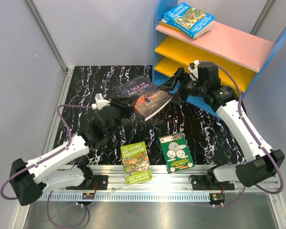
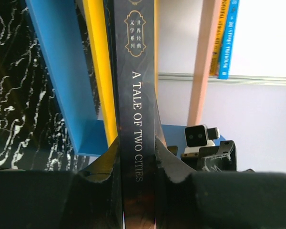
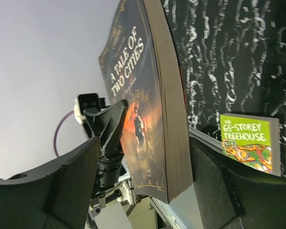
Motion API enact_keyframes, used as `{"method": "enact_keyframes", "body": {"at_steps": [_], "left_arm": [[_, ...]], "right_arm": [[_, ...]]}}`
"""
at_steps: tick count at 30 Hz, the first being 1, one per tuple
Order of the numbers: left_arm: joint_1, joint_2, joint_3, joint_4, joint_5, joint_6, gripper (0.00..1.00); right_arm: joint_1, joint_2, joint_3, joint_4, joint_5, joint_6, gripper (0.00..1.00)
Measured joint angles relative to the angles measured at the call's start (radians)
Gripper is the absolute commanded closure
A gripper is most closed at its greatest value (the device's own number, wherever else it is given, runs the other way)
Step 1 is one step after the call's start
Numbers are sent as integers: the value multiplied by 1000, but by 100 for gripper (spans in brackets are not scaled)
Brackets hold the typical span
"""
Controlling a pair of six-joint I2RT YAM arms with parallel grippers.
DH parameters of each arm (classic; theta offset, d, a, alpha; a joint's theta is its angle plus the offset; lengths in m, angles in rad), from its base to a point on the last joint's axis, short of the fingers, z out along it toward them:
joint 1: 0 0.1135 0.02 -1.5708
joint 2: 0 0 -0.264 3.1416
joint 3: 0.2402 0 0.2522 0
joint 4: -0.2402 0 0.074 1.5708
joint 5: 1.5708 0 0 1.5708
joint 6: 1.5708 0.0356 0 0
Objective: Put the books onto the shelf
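Note:
The dark book "A Tale of Two Cities" [image 1: 145,98] hangs above the black marbled table, between the two arms. My left gripper [image 1: 121,102] is shut on its spine [image 2: 136,119], with both fingers pressed against the covers. My right gripper [image 1: 170,86] stands open around the book's opposite edge [image 3: 171,119], and a gap shows beside the front cover. The shelf [image 1: 229,43] stands at the back right, with a blue book and an orange book on its pink top board. A lime-green Treehouse book [image 1: 136,163] and a green book with silver coins [image 1: 176,152] lie flat near the front edge.
The shelf's blue side panel [image 2: 57,81] and yellow board [image 2: 97,71] rise just behind the held book in the left wrist view. Grey walls enclose the table on the left and at the back. A metal rail [image 1: 148,183] runs along the near edge.

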Motion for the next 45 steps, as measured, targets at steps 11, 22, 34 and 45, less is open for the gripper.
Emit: {"method": "enact_keyframes", "body": {"at_steps": [11, 22, 34, 45], "left_arm": [[2, 40, 6, -29, 0, -25, 100], [-18, 132, -7, 6, -44, -143, 100], [-31, 283, 192, -40, -98, -167, 100], [-40, 332, 235, -42, -105, -171, 100]], "right_arm": [[0, -27, -48, -134, 50, -25, 26], [2, -76, -91, -145, 95, -5, 29], [56, -83, -119, -146, 127, 31, 28], [58, -96, -137, -134, 198, 63, 31]]}}
